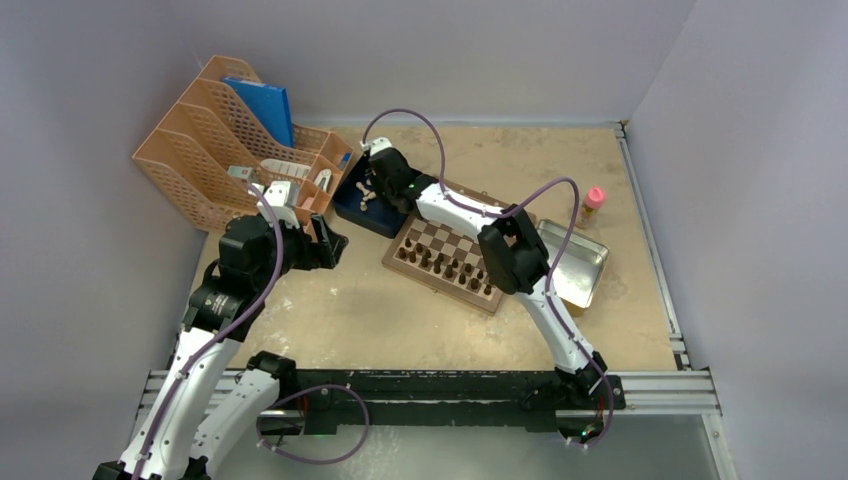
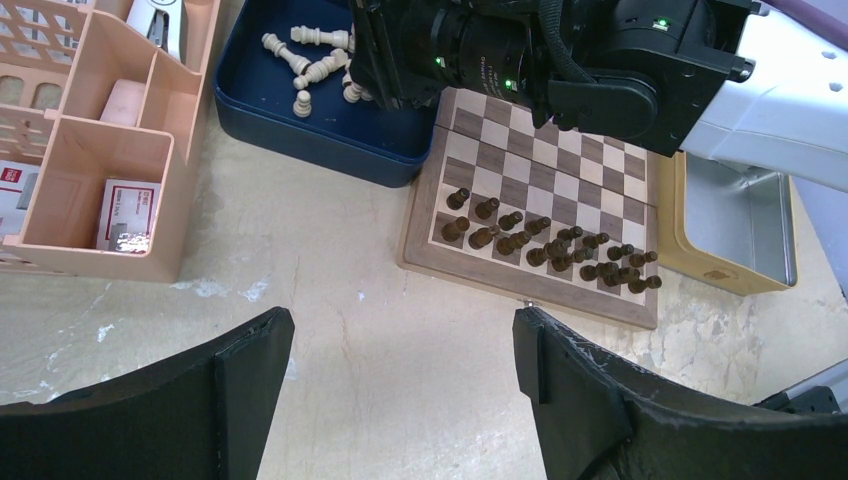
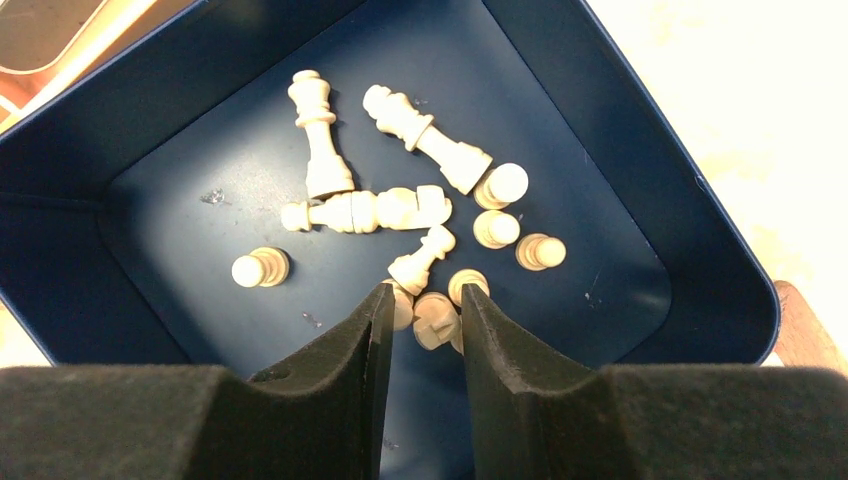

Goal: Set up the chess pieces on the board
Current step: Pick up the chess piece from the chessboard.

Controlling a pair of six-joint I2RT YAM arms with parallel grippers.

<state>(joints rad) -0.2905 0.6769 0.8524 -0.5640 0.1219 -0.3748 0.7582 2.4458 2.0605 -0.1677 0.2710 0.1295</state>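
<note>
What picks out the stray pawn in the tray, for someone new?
Start at the board; the dark blue tray sits at its far-left corner. Most light pieces in it bunch by the right gripper; the stray pawn sits alone, left of them in the right wrist view, touching none.

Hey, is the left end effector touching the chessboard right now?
Apart. The top external view shows bare table between the open left end effector and the board.

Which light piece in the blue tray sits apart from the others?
The small pawn at the left in the right wrist view; bare tray floor surrounds it, the rest cluster.
</note>
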